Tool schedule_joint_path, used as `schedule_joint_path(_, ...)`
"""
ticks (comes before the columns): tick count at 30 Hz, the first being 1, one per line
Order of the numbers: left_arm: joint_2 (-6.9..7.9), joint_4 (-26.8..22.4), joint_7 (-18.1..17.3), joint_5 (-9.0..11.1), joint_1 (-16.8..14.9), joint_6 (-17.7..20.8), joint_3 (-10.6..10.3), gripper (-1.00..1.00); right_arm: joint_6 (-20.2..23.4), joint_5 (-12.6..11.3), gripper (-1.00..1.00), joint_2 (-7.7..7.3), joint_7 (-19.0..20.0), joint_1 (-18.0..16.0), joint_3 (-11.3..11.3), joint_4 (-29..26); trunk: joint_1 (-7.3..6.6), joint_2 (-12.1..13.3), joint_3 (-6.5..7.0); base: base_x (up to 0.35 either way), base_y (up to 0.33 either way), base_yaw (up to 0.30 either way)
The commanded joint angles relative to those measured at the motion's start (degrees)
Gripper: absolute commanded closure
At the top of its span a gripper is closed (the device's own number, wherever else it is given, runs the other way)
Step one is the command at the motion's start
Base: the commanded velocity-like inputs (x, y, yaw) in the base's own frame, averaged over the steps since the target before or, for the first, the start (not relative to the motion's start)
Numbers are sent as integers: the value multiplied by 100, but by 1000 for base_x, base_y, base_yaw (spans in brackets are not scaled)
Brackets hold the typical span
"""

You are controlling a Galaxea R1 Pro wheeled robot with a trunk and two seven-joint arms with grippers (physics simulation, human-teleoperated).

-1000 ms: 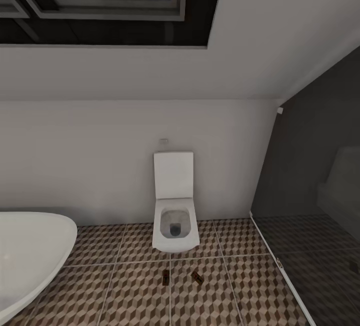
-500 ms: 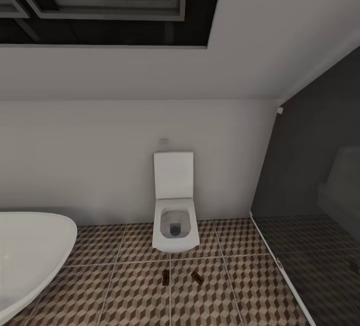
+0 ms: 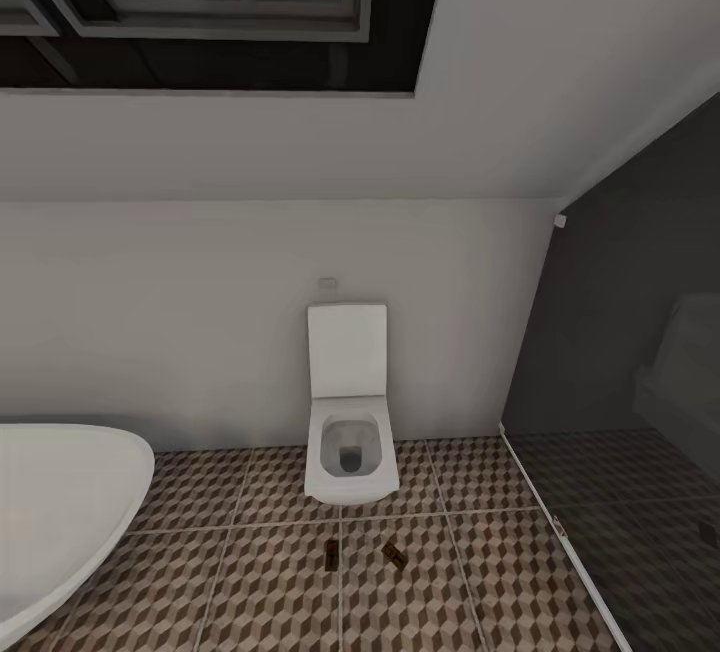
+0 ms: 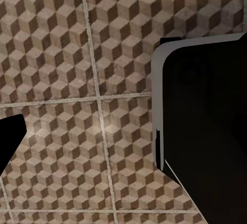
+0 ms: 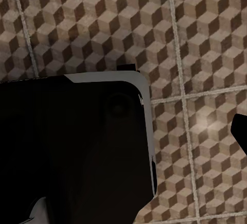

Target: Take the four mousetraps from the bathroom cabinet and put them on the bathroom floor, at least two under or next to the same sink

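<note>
Two mousetraps lie on the bathroom floor (image 3: pixel 250 592) in front of the toilet: one small dark-and-tan board (image 3: pixel 331 554) on a grout line, the other (image 3: pixel 395 556) just to its right, turned at an angle. Both wrist views look down on the cube-patterned bathroom floor (image 4: pixel 62 54) (image 5: pixel 206 38) beside a big black rounded body part of the robot. A dark fingertip (image 4: pixel 9 141) pokes into the left wrist view and another fingertip (image 5: pixel 241 131) into the right wrist view; nothing shows between them. The cabinet and the bathroom sink are out of view.
A white wall-hung toilet (image 3: pixel 347 432) stands at the middle of the far wall under a sloped ceiling with a skylight. A white oval bathtub (image 3: pixel 60 502) fills the near left. A dark glass panel (image 3: pixel 620 332) closes off the right, with a pale blocky shape behind it.
The head view has not turned. The two mousetraps, toilet and tub stand as before.
</note>
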Motion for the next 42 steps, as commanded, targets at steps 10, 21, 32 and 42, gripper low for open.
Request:
schedule_joint_path(10,-3,23,3,43,-11,-38,-49,-100,-20,-61,-100,-2,28,-5,37,7,4,-13,-13,0,0,0)
schedule_joint_path(21,-3,21,3,43,-11,-37,-49,-100,-20,-61,-100,-2,28,-5,37,7,4,-13,-13,0,0,0)
schedule_joint_path(32,-3,25,3,43,-11,-39,-49,-100,-20,-61,-100,-1,28,-5,37,7,4,-13,-13,0,0,0)
schedule_joint_path(42,-3,23,3,43,-11,-38,-49,-100,-20,-61,-100,-2,28,-5,37,7,4,-13,-13,0,0,0)
